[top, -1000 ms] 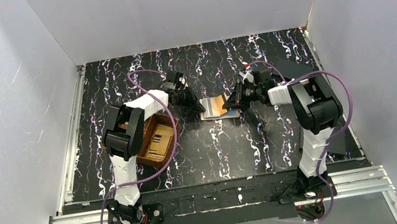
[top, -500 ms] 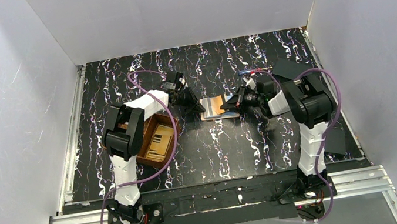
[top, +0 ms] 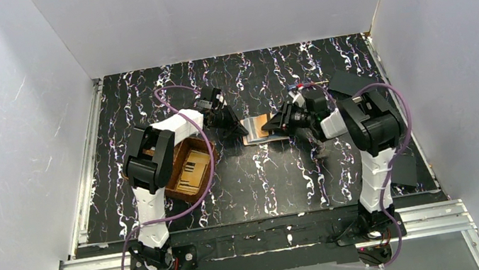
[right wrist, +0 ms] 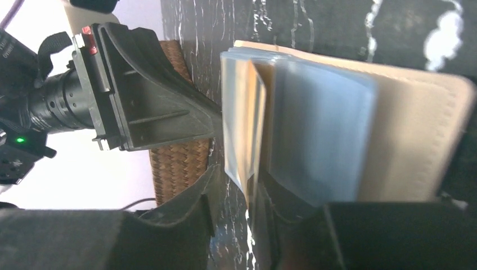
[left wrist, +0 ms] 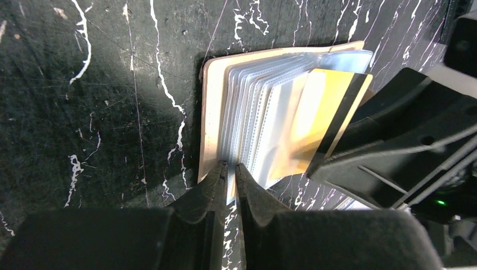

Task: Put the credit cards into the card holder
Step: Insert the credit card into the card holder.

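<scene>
Your left gripper (left wrist: 230,174) is pinched on the near edge of a clear sleeve (left wrist: 256,121) of the card holder (left wrist: 212,112), which lies open on the marbled tabletop (top: 264,174). That pin looks meant to fan the pages and stop the holder sliding. Your right gripper (right wrist: 247,188) is letting go of the gold card (left wrist: 326,107) at its far end, black stripe outermost, with its leading edge angled into a sleeve mouth and, it seems, only partly in. More tan cards (top: 193,167) wait in the woven tray (top: 174,185), well apart.
</scene>
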Available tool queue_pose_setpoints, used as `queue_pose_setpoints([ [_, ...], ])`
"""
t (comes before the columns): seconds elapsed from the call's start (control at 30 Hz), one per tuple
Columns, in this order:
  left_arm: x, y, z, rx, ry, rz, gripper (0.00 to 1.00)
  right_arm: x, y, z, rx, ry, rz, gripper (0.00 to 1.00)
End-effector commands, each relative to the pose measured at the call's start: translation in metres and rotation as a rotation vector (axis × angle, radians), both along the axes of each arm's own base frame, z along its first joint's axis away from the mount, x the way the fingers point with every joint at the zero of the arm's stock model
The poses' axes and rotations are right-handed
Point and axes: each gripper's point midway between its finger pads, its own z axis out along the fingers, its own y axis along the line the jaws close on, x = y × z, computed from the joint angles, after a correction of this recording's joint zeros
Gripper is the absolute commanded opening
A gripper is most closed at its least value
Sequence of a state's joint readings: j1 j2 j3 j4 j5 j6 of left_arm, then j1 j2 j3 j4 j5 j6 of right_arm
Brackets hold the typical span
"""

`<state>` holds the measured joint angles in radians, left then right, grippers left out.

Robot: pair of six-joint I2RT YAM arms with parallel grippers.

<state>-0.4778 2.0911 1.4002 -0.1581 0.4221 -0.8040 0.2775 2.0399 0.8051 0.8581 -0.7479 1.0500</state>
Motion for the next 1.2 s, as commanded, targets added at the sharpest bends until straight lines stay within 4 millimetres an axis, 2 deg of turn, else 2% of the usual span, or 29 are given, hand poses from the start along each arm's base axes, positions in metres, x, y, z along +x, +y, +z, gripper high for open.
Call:
queue_pose_setpoints([
  [0.0, -0.013, -0.003, -0.002, 0.005, 0.02, -0.035, 0.09, -0.008, -0.007, -0.005, -0.217, -0.061, 0.107, 0.41],
  [0.13, -0.013, -0.003, -0.001, 0.004, 0.02, -0.036, 0.09, 0.002, -0.02, 0.001, -0.38, -0.102, 0.146, 0.49],
  [0.33, -0.013, -0.003, -0.001, 0.002, 0.018, -0.04, 0.09, 0.0, -0.026, -0.012, -0.454, -0.08, 0.199, 0.53],
  [0.53, -0.014, -0.002, 0.0, 0.006, 0.017, -0.041, 0.09, -0.003, -0.025, -0.013, -0.447, -0.079, 0.211, 0.53],
  [0.73, -0.014, -0.003, 0.0, 0.004, 0.015, -0.046, 0.09, -0.002, -0.023, 0.005, -0.383, -0.093, 0.2, 0.54],
  [0.8, -0.014, -0.003, 0.001, 0.003, 0.015, -0.044, 0.09, 0.004, -0.022, 0.011, -0.364, -0.117, 0.184, 0.54],
  [1.17, -0.015, -0.004, 0.0, -0.003, 0.013, -0.048, 0.09, 0.02, -0.026, 0.019, -0.29, -0.105, 0.089, 0.51],
])
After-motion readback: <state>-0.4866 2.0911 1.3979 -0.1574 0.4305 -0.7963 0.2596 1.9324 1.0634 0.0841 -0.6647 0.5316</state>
